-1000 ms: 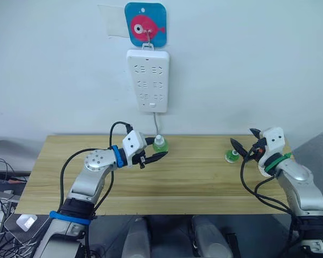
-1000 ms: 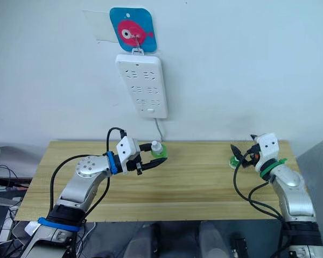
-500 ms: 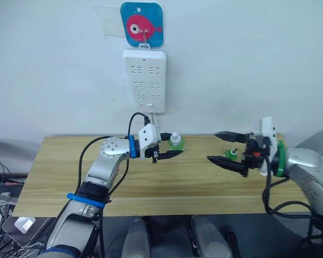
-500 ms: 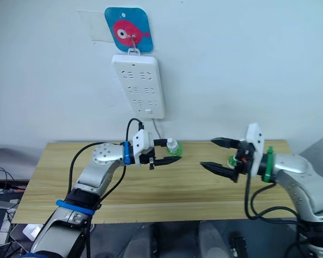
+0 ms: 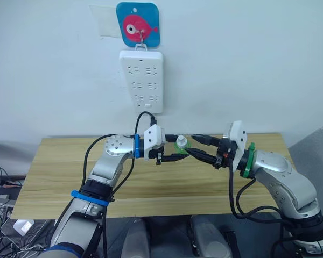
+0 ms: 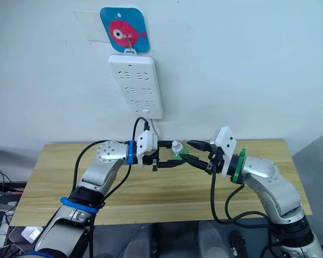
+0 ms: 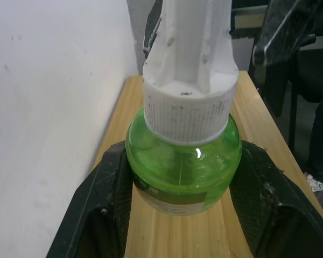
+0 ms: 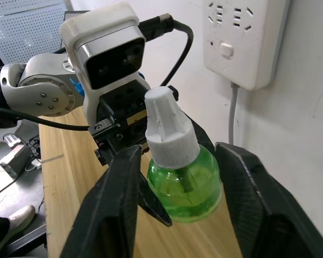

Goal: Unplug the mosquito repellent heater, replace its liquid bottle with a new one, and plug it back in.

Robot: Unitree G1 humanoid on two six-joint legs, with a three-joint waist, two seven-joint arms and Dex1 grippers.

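The new one (image 5: 181,144), a green bottle with a white cap, is held over the back middle of the table. My left gripper (image 5: 176,148) is shut on its green body (image 7: 183,172), one black finger (image 7: 99,207) on each side. My right gripper (image 5: 193,146) has come in from the right and is open. Its two fingers (image 8: 118,204) stand on either side of the bottle (image 8: 185,185), and I cannot tell whether they touch it. The mosquito repellent heater is out of view. Its liquid bottle is hidden.
A long white power strip (image 5: 141,80) hangs on the wall above the bottle with bare sockets, under a blue fish hook (image 5: 137,24). Its cord drops behind the wooden table (image 5: 70,177). The wall stands close behind both grippers.
My left gripper has carried the capped bottle to the right. My right arm has swung left from the table's right end, so its open fingers now flank the bottle. The camera has shifted.
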